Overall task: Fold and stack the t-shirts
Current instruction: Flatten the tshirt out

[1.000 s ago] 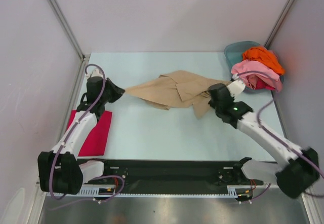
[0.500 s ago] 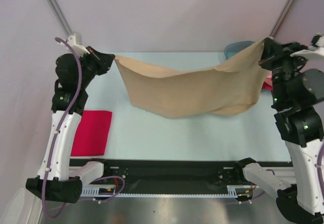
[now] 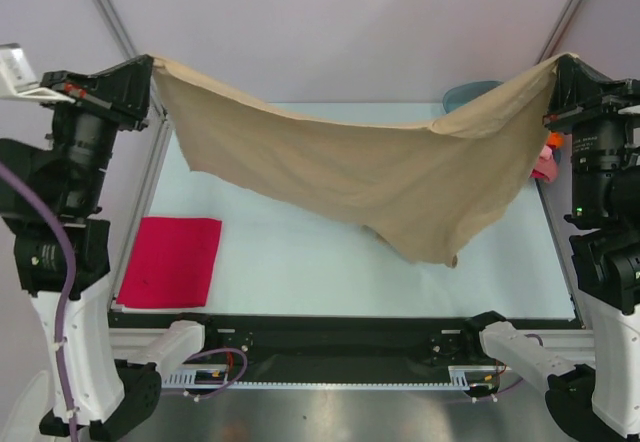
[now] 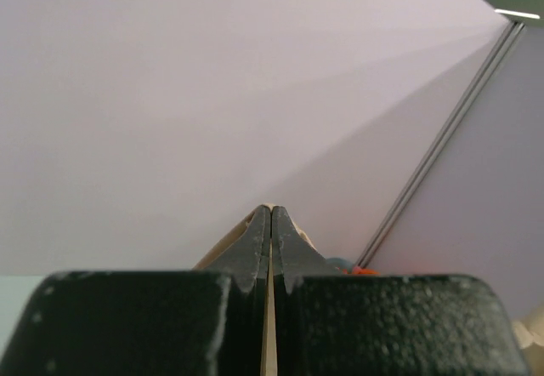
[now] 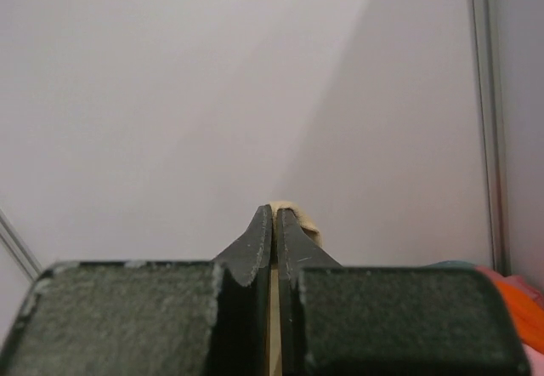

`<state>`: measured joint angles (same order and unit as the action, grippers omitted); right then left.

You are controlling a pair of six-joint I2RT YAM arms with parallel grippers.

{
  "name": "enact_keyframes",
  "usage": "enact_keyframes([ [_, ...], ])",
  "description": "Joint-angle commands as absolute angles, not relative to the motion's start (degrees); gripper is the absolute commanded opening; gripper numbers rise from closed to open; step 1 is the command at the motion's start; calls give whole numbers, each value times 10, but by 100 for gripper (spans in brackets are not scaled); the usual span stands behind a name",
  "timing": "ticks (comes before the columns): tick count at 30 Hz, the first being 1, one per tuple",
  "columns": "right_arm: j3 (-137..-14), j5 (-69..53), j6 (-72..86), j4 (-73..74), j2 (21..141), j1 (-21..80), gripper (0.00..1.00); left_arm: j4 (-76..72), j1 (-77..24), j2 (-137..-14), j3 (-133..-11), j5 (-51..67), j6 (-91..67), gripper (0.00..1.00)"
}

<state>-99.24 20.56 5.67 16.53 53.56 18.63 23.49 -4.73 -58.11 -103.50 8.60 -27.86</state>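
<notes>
The large tan t-shirt hangs stretched in the air between my two grippers, sagging in the middle, its lowest tip just above the table. My left gripper is shut on its left corner, high at the left. My right gripper is shut on its right corner, high at the right. In the left wrist view the fingertips pinch tan cloth. In the right wrist view the shut gripper pinches tan cloth. A folded magenta-red t-shirt lies flat at the table's left.
A teal basin stands at the back right, mostly hidden behind the tan shirt. Bits of orange and pink cloth show beside the right arm, and orange cloth shows in the right wrist view. Slanted frame posts stand at both back corners.
Both grippers rose and spread apart, lifting the tan shirt from a crumpled heap on the table into a wide hanging sheet. The magenta-red shirt has not moved.
</notes>
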Motion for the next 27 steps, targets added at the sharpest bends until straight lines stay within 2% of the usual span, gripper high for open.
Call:
enact_keyframes([
  [1, -1026, 192, 54, 150, 520, 185, 0, 244, -43, -569, -1082, 54, -264, 0],
  [10, -1141, 140, 61, 143, 488, 196, 0, 243, -43, -499, -1151, 9, -260, 0],
  [18, -1162, 84, 98, 120, 461, 214, 0, 196, -43, -465, -1158, 1, -249, 0],
  [23, -1144, 83, 91, 106, 461, 229, 0, 176, -43, -474, -1123, 1, -249, 0],
  [27, -1073, 135, 63, 100, 468, 250, 0, 141, -43, -483, -1024, 1, -261, 0],
])
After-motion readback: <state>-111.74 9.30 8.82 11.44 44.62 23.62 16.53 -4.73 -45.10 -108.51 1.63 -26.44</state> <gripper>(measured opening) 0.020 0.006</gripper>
